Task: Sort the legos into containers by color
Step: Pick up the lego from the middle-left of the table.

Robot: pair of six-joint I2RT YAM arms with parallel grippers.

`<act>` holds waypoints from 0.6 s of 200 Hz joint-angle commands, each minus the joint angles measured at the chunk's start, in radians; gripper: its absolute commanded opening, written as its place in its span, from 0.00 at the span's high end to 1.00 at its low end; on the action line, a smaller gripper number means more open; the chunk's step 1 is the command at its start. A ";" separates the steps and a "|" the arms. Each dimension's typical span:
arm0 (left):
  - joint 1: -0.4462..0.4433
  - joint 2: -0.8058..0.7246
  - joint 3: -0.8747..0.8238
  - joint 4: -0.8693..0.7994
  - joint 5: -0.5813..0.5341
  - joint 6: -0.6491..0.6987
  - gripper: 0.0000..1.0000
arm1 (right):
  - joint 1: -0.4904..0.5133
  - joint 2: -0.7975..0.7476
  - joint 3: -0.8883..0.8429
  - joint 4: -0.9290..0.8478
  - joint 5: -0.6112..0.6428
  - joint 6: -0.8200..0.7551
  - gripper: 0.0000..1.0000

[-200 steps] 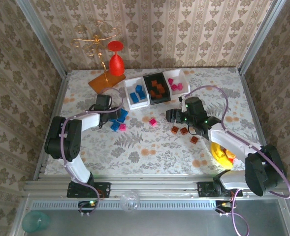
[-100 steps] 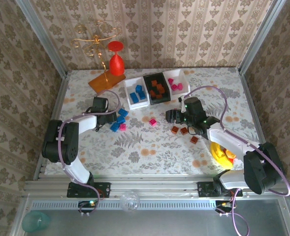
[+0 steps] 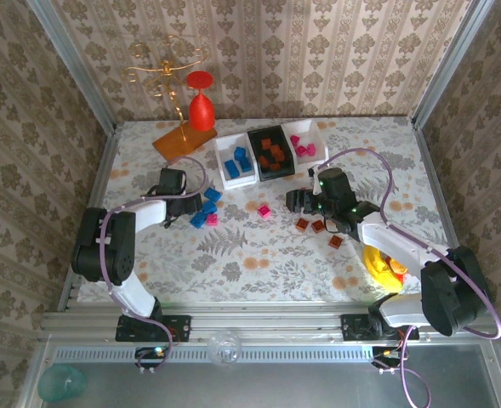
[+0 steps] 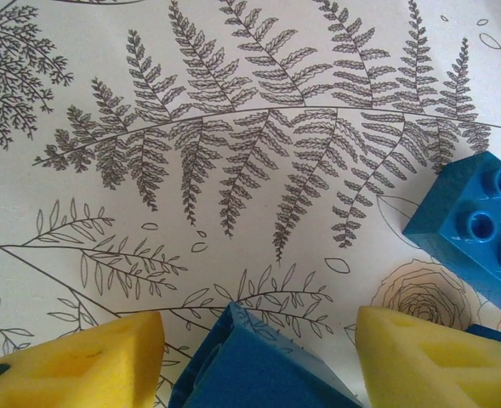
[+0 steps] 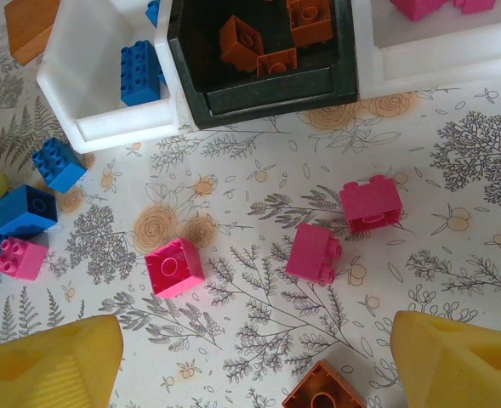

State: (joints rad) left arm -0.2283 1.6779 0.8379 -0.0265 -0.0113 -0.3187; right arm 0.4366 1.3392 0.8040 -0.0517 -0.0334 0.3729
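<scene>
Walls [image 3: 318, 51]: were papered in beige damask stripes.
Bench [image 3: 259, 255]: carried a pale fern-and-flower print.
Frame [image 3: 73, 64]: grey metal rails stood at the corners.

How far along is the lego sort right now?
Partway. Done: blue legos sit in one white bin, orange-brown legos in the black bin, pink legos in the other white bin. In hand: the left pincer is closing around a blue lego. Left: loose blue bricks, pink bricks and orange-brown bricks outside the bins; the right pincer hovers open above the pink ones.
</scene>
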 commanded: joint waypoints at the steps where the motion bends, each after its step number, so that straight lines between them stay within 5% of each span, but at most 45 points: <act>1: -0.008 -0.005 -0.009 -0.068 0.014 0.013 0.39 | 0.003 -0.004 -0.008 0.009 0.023 0.011 0.16; 72: -0.041 -0.074 -0.001 -0.092 -0.062 0.021 0.51 | 0.002 0.001 -0.006 0.011 0.026 0.011 0.16; 120: -0.139 -0.156 0.095 -0.004 -0.131 0.027 0.52 | 0.002 -0.013 -0.011 0.015 0.020 0.008 0.16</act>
State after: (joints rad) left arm -0.3164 1.5475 0.8516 -0.0811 -0.0887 -0.3138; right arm 0.4366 1.3392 0.8040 -0.0517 -0.0334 0.3729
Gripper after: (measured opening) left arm 0.491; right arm 0.838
